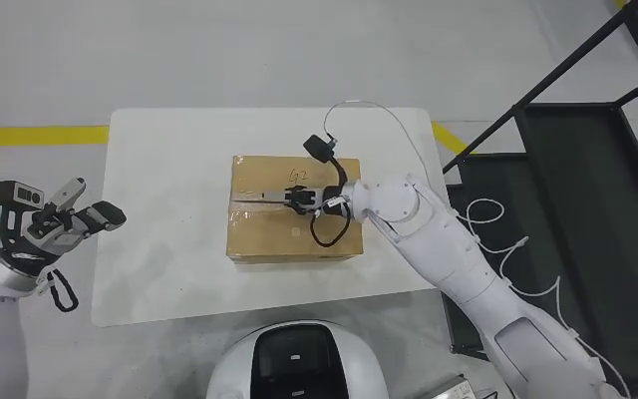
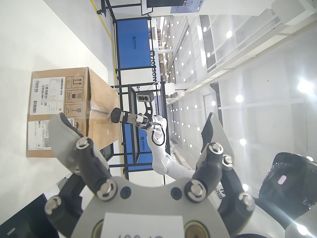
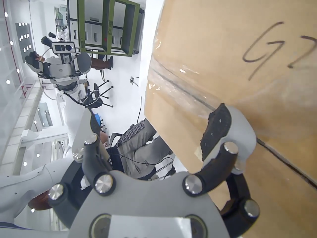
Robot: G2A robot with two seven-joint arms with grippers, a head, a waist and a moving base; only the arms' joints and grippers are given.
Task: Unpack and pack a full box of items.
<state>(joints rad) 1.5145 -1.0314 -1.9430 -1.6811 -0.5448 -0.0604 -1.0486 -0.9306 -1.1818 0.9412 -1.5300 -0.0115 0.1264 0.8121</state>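
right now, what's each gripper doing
left gripper: open, holding nothing
right gripper: open, holding nothing, over the box top

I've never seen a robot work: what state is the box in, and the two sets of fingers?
Cardboard box: shut, top flaps taped along the seam.
Left fingers: open, holding nothing, away from the box.
Right fingers: open, holding nothing, over the box's taped seam.

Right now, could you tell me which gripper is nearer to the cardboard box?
The right. The right gripper is over the top of the cardboard box, at its taped seam; the left gripper hangs beyond the edge of the table, apart from the box.
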